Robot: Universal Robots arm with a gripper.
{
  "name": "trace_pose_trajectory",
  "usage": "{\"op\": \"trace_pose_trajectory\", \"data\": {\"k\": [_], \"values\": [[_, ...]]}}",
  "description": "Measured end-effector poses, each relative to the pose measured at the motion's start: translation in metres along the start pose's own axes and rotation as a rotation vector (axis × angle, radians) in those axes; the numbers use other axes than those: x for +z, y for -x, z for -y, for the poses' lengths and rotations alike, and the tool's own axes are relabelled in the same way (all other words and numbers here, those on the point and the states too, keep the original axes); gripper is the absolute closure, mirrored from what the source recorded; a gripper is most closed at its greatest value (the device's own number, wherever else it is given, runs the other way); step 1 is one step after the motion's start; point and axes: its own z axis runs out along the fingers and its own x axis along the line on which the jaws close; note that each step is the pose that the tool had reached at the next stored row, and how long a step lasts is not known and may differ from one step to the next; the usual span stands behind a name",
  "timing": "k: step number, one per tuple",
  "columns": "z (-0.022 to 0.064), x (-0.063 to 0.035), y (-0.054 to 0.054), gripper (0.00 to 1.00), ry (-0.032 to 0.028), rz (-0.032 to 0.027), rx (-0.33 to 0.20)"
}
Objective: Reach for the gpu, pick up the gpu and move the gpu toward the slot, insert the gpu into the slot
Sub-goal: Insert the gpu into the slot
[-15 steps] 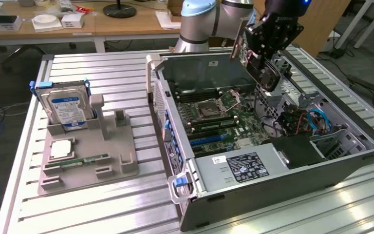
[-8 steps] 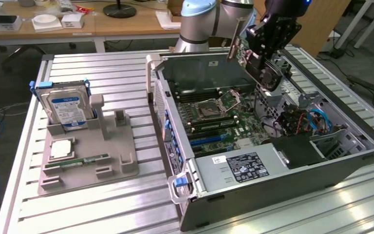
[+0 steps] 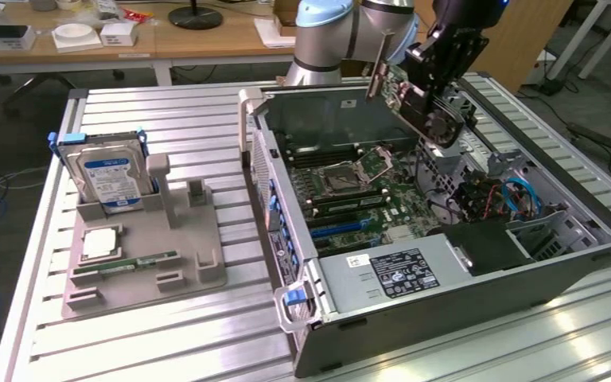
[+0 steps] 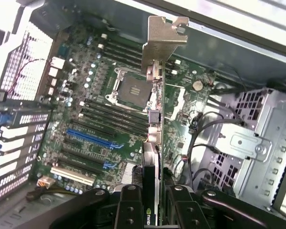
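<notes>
I have the hand (image 4: 152, 202) clamped on the gpu (image 4: 153, 143), held clear above the motherboard (image 4: 100, 109) inside the open case (image 3: 560, 263). There is free room around the card. The case walls and the drive cage (image 4: 257, 143) flank it. The card hangs tilted, its long axis running out to its silver bracket (image 4: 164, 43). The blue slot (image 4: 88, 138) lies to one side, apart from the card.

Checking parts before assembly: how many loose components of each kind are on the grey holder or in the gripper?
hard drive: 1
silver square chip: 1
memory stick: 1
gpu, clamped in the gripper above the open case: 1
Total: 4
</notes>
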Motion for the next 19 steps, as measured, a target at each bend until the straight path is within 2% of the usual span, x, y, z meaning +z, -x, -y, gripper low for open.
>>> {"op": "trace_pose_trajectory", "data": {"k": [19], "values": [[0.0, 0.0, 0.0, 0.74, 0.0027, -0.0083, -0.25]]}}
